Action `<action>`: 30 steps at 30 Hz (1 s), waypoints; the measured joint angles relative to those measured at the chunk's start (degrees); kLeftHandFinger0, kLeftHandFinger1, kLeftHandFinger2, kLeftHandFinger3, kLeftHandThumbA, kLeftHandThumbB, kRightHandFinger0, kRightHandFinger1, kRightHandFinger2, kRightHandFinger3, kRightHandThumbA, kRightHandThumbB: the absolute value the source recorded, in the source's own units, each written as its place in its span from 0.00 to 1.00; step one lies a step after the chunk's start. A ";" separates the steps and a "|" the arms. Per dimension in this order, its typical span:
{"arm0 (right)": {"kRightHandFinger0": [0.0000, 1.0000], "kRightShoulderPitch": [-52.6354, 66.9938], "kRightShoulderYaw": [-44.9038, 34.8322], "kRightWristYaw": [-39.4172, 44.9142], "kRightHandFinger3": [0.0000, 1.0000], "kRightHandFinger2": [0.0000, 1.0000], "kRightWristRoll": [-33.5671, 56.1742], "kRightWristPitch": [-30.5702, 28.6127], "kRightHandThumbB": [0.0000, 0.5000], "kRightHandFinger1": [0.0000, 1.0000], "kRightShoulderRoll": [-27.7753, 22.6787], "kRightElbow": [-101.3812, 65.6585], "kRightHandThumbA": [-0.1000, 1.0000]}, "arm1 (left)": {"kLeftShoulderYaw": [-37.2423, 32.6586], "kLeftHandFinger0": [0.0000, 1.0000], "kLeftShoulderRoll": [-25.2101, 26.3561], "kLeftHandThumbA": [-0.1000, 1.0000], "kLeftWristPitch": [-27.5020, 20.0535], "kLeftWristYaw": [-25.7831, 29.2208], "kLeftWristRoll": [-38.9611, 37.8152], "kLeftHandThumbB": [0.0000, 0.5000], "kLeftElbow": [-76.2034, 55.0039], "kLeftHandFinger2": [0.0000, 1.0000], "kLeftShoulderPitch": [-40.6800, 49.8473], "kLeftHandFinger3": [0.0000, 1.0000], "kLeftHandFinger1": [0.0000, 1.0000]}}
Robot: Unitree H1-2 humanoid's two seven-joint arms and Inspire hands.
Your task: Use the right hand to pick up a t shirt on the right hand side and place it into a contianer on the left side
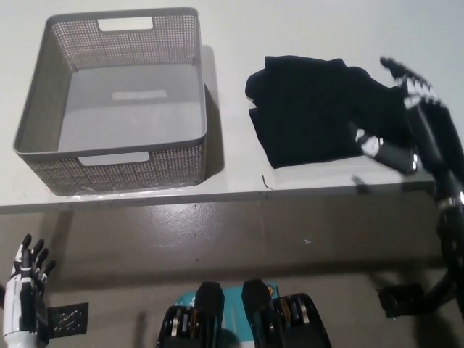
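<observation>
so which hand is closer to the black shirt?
Right. The black right hand is open over the right edge of the black shirt. The white left hand hangs low at far left, below the table edge.

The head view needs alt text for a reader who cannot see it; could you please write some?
A black right hand, fingers spread, hovers over the right edge of a folded black t-shirt on a white table. An empty grey basket sits to its left; the white left hand rests below the table edge.
</observation>
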 measured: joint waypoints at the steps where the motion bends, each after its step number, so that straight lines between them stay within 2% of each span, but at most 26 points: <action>1: 1.00 -1.01 0.58 0.56 1.00 1.00 -0.40 0.76 1.00 1.00 -0.33 1.40 0.86 | 0.01 1.00 0.01 0.93 0.00 0.00 0.00 0.13 0.01 1.00 0.04 1.00 1.00; 5: 1.00 -5.46 4.09 1.85 1.00 1.00 -2.54 2.77 1.00 1.00 -1.72 10.51 0.93 | -0.24 1.00 0.02 0.94 -0.08 -0.02 0.04 0.16 0.00 1.00 0.04 1.00 1.00; 7: 1.00 -7.43 6.17 2.15 1.00 1.00 -3.67 3.52 1.00 1.00 -2.28 15.69 0.90 | -0.37 1.00 0.04 0.95 -0.10 -0.01 0.10 0.17 0.00 1.00 0.04 1.00 1.00; 8: 1.00 -8.09 7.18 2.35 1.00 1.00 -4.12 3.86 1.00 1.00 -2.48 17.52 0.89 | -0.44 1.00 0.05 0.97 -0.12 -0.01 0.17 0.30 0.01 1.00 0.04 1.00 1.00; 10: 1.00 -9.20 8.88 2.72 1.00 1.00 -4.90 4.26 1.00 1.00 -2.63 20.89 0.91 | -0.56 1.00 0.08 0.97 -0.15 -0.01 0.23 0.37 0.02 1.00 -0.02 1.00 1.00; 11: 1.00 -9.63 9.61 2.87 1.00 1.00 -5.12 4.32 1.00 1.00 -2.71 22.20 0.91 | -0.63 1.00 0.10 0.96 -0.16 -0.01 0.24 0.38 0.02 1.00 -0.05 1.00 1.00; 17: 1.00 -11.96 13.76 4.09 1.00 1.00 -6.33 4.42 1.00 1.00 -3.34 27.67 0.89 | -0.82 1.00 0.48 0.95 -0.14 -0.01 0.34 0.37 -0.01 1.00 -0.20 1.00 1.00; 18: 1.00 -12.29 14.27 4.21 1.00 1.00 -6.50 4.42 1.00 1.00 -3.54 28.09 0.88 | -0.84 1.00 0.52 0.93 -0.13 -0.01 0.34 0.30 -0.01 1.00 -0.25 1.00 1.00; 19: 1.00 -12.55 14.64 4.34 1.00 1.00 -6.67 4.42 1.00 1.00 -3.69 28.44 0.88 | -0.85 1.00 0.55 0.93 -0.13 -0.01 0.34 0.30 -0.01 1.00 -0.27 1.00 1.00; 23: 1.00 -12.97 15.67 4.81 1.00 1.00 -7.06 4.42 1.00 1.00 -4.07 29.22 0.91 | -0.86 1.00 0.67 0.92 -0.12 0.00 0.33 0.16 -0.01 1.00 -0.46 1.00 1.00; 26: 1.00 -13.15 16.32 5.00 1.00 1.00 -7.29 4.36 1.00 1.00 -4.07 30.34 0.91 | -0.87 1.00 0.73 0.92 -0.08 0.00 0.33 0.14 -0.06 1.00 -0.59 1.00 1.00; 28: 1.00 -13.88 16.92 5.03 1.00 1.00 -7.37 4.17 1.00 1.00 -4.03 32.43 0.91 | -0.91 1.00 0.76 0.93 -0.06 0.00 0.36 0.19 -0.07 1.00 -0.65 1.00 1.00; 30: 1.00 -15.28 17.36 5.01 1.00 1.00 -7.45 3.98 1.00 1.00 -4.00 35.52 0.92 | -0.92 1.00 0.80 0.93 -0.03 0.00 0.40 0.18 -0.08 1.00 -0.76 1.00 1.00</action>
